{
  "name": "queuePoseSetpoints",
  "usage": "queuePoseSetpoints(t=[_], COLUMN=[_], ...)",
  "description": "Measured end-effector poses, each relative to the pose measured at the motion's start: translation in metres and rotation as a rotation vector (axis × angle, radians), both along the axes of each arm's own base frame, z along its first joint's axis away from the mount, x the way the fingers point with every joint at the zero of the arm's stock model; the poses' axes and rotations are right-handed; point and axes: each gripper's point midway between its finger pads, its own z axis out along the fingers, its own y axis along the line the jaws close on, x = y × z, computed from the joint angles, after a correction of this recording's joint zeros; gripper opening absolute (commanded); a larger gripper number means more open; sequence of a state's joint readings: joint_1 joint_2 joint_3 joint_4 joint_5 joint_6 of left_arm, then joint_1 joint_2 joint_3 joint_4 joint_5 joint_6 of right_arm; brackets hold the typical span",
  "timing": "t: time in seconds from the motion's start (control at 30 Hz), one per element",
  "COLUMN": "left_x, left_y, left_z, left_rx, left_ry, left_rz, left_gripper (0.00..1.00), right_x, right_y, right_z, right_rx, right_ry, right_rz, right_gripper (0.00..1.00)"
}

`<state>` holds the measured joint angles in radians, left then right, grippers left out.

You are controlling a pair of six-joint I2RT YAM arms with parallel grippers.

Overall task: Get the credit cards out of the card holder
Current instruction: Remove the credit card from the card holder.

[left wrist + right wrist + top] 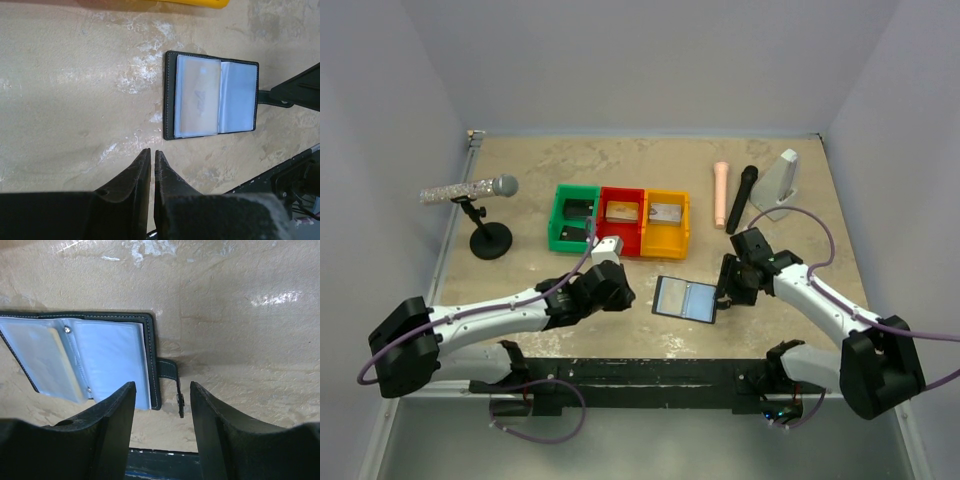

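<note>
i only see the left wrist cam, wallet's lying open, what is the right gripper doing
observer: The right gripper has its jaws open either side of the wallet's side tab, not visibly touching it.
operator: any cards out yet
observer: Top view: two dark cards, a tan card and a grey card lie respectively in the green, red and yellow joined bins behind the wallet.
operator: anything at far left
observer: A microphone on a stand, left of the bins.

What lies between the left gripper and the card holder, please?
Only bare tabletop separates the left gripper and the card holder, as the left wrist view shows.
</note>
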<state>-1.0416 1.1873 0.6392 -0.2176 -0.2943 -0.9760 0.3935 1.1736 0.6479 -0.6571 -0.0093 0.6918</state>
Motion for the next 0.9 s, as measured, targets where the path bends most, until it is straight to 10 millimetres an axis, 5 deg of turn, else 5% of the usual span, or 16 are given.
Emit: queuePoseSetpoints(t=[0.33,0.47,0.7,0.9], left_x=[0.000,0.001,0.004,0.002], left_y=[-0.014,-0.020,-0.045,-0.072], left_z=[-0.013,-0.012,-0.012,-0.009], left_rx=[0.018,0.005,-0.018,-0.030], left_ry=[0.028,0.025,0.024,0.046], left_rz=[-0.041,-0.058,-0.134,-0.237], left_gripper=[0.14,0.16,0.25,0.31], right_x=[-0.008,-0.011,-0.014,-0.014], right_y=[-0.006,-0.006,-0.003,0.001], right_z=[-0.002,-0.007,-0.008,-0.003], right_rx=[-0.032,-0.044,-0.036,-0.016], right_ry=[0.038,0.073,0.111,0.103], right_rz=[0.000,0.017,0.044,0.055], right_gripper=[0.48,0.37,0.00,0.00])
